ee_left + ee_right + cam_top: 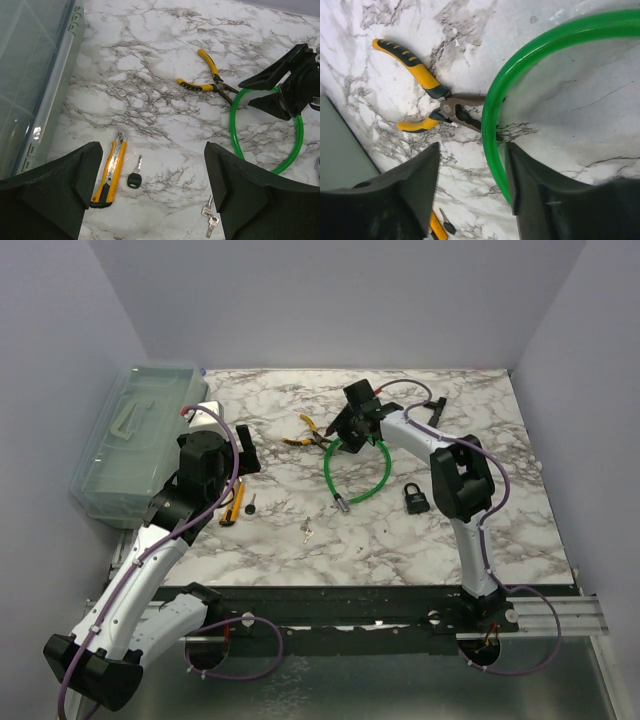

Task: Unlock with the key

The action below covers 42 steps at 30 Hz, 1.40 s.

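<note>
Silvery and thin, the key (307,531) is lying flat on the marble-patterned bench (480,420) toward the near edge. It sits roughly between the black-headed key (252,505) and the black padlock (416,498), touching neither. In the left wrist view it is looking like two tiny keys joined together, though that is too small to be sure.

The left gripper (152,150) is hovering with its jaws spread wide and holding nothing, near the yellow utility knife (111,172). The right gripper (470,150) is standing open too. Its fingers are straddling the glossy green cable loop (492,125) beside the yellow-handled pliers (420,70), toward the far edge.

Trouble is probably lying in the key's shape. Pressed flat on a hard, smooth surface, it is giving the blunt fingers almost no edge, so a closing pinch could skid it away. The larger black-headed key nearby is inviting a wrong pick. The squat padlock is resting unbraced, so pushing a key in could shove it along the bench.
</note>
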{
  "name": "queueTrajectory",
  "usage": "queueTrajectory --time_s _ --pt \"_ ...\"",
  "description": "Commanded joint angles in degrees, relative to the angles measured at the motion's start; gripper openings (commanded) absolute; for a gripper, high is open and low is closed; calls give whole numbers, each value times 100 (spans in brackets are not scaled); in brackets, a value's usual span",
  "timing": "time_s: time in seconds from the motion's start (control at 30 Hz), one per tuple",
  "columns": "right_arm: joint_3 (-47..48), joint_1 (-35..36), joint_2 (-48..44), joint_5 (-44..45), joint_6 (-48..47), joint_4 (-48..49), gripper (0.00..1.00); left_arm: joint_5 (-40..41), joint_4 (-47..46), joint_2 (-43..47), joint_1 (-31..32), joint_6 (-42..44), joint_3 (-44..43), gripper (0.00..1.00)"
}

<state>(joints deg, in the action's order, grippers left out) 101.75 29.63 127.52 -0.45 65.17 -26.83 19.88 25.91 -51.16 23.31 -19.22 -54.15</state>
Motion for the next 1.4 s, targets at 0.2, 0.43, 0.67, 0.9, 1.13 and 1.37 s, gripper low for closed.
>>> queueTrajectory --time_s 0.2,0.43,0.67,0.9,1.13,1.37 --pt "295 152 -324 225 -1276 -668 85 -111 9 18 -28 37 -8 90" --pt "6 1035 -929 1438 -1350 -1548 82 -92 8 56 -36 49 -17 90" --pt "-431 1843 -1166 1515 -1272 -1830 74 -32 2 131 -33 41 -17 90" --pt "-722 2388 -1064 1416 -1075 -2104 67 479 25 552 -32 -64 13 90" --pt "-597 2754 -764 1450 -808 -2356 63 498 -20 739 -83 -73 28 90" --pt "-493 2873 -440 1294 -685 -2351 58 452 -20 801 -133 -82 27 90"
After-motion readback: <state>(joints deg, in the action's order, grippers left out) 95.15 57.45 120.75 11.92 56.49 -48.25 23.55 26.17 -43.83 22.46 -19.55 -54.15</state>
